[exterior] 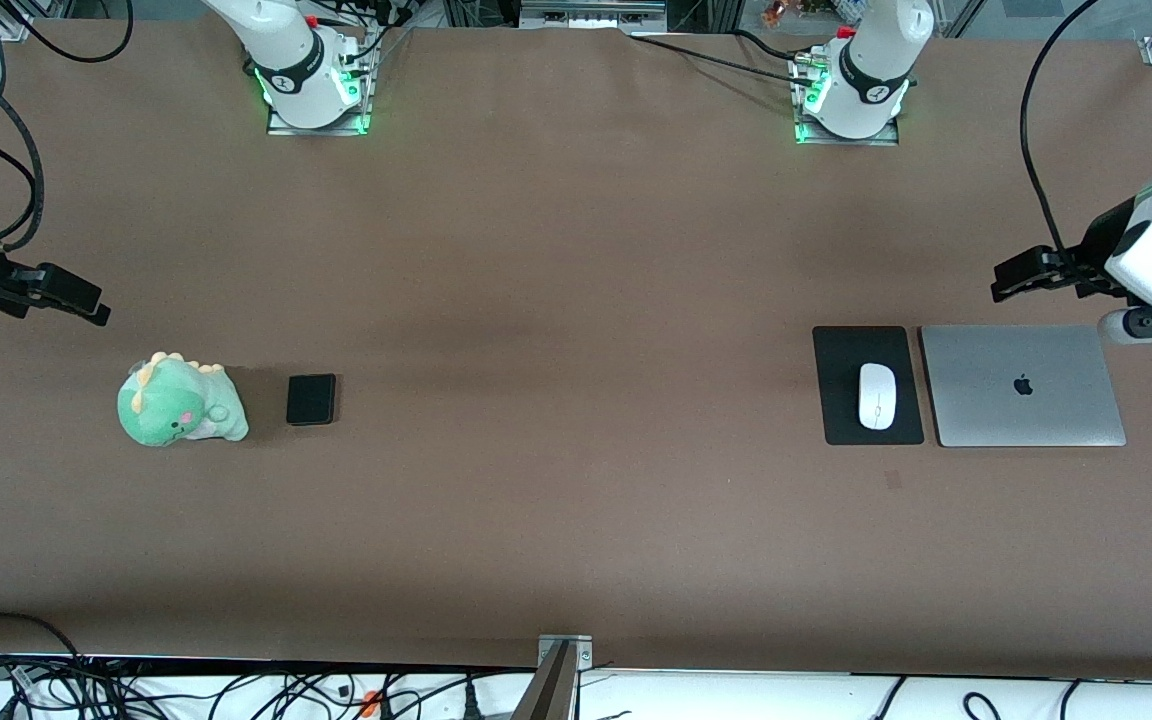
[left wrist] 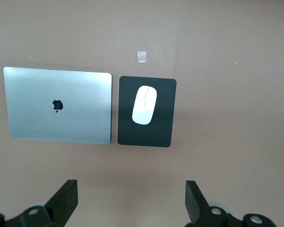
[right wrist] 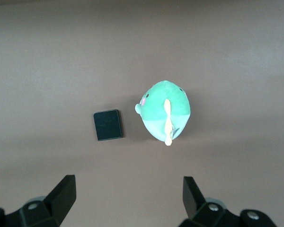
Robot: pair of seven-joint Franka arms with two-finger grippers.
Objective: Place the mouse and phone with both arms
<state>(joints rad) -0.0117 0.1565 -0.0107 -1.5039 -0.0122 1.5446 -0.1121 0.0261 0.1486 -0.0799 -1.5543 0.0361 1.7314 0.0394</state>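
**Mouse on its pad, phone beside the toy, both arms held high**

A white oval computer mouse [exterior: 876, 396] rests on a black rectangular mouse pad [exterior: 841, 400] at right of the front view, just beside a closed silver laptop [exterior: 1023, 386]. At left, a small black phone [exterior: 311, 399] lies flat on the brown worktop [exterior: 576, 300] near a green plush dinosaur [exterior: 179, 401]. The layout fits a finished placement or one awaiting pickup. The left tool [left wrist: 130, 198] hovers above the pad, fingers spread; the right tool [right wrist: 128, 196] hangs over the phone, fingers likewise apart and holding nothing.
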